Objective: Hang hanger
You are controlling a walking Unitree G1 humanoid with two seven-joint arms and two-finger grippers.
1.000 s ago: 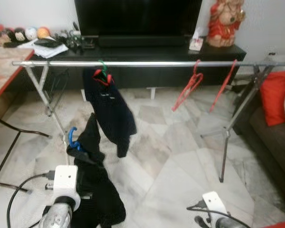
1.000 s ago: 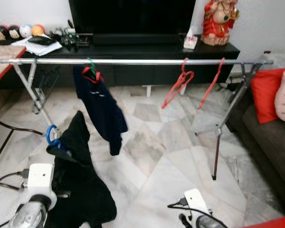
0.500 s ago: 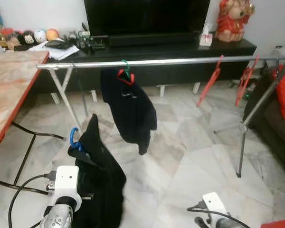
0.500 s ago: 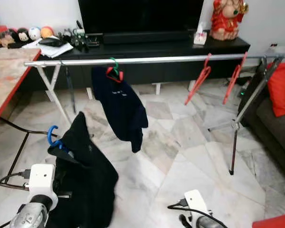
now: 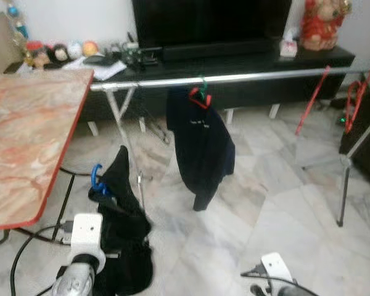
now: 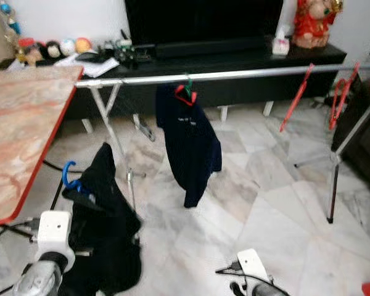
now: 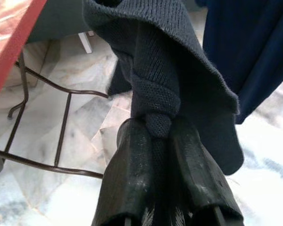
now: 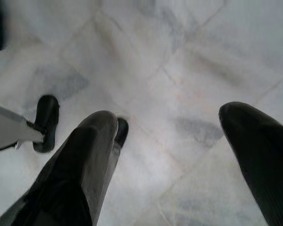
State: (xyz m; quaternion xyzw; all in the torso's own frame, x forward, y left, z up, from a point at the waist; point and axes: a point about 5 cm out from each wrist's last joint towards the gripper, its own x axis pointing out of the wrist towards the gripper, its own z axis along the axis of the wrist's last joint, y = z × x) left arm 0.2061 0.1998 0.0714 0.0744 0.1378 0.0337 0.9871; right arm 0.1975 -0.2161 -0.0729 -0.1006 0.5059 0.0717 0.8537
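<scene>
Two garments are in play. One dark shirt (image 5: 201,139) already hangs from the silver rail (image 5: 246,77) on a red and green hanger (image 5: 199,96). The other, a black garment (image 5: 122,219), is draped on a blue hanger (image 5: 96,180) low at the robot's left, near the rail's left leg. The left hand (image 7: 160,141) has its two black fingers pressed together on a bunched fold of that knit cloth, so the garment and its hanger dangle from the pinch, well below the rail and just left of the hung shirt.

Further right along the rail, two bare red hangers (image 5: 312,98) hang near the far leg. Behind the rail stands a black TV bench (image 5: 246,65) with a dark screen (image 5: 209,24) above it, a red figurine (image 5: 320,24) at its right end and small clutter at its left. A marbled, red-edged worktop (image 5: 31,142) juts in from the left.

The right hand (image 8: 174,155) hangs low with its fingers spread wide, gripping nothing, over the pale marble floor (image 8: 179,61).
</scene>
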